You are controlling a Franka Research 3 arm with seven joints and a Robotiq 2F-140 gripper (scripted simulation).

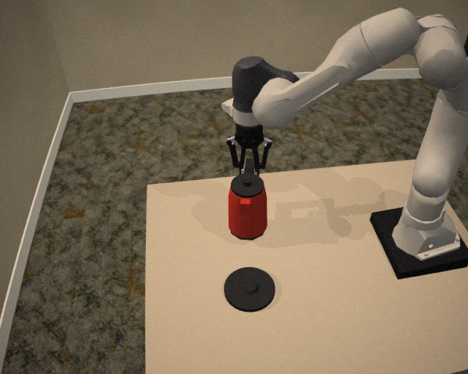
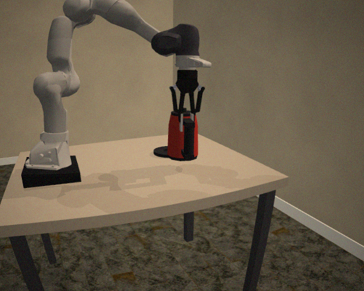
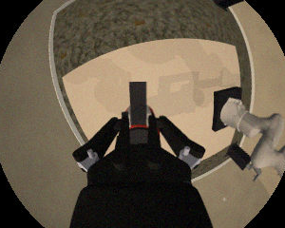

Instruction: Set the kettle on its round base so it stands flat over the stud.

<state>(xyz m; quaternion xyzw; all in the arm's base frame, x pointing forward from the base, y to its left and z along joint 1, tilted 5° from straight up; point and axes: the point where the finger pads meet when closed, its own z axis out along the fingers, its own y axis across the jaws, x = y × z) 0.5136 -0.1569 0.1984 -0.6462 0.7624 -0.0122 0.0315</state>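
The red kettle (image 1: 247, 215) (image 2: 175, 137) with a black lid is held upright a little above the table (image 1: 347, 322) (image 2: 128, 194), near its far left edge in the top view. Its black handle bar (image 2: 188, 137) (image 3: 138, 102) faces away from the round base. My gripper (image 1: 249, 171) (image 2: 187, 120) (image 3: 139, 110) points straight down and is shut on the top of the handle. The black round base (image 1: 249, 288) (image 2: 160, 152) lies flat with its stud up. It is apart from the kettle, nearer to the top view.
The arm's black mounting block (image 1: 423, 249) (image 2: 50, 175) sits at one side of the table. The table's edge runs close behind the kettle, and the patterned floor (image 1: 105, 160) lies below it.
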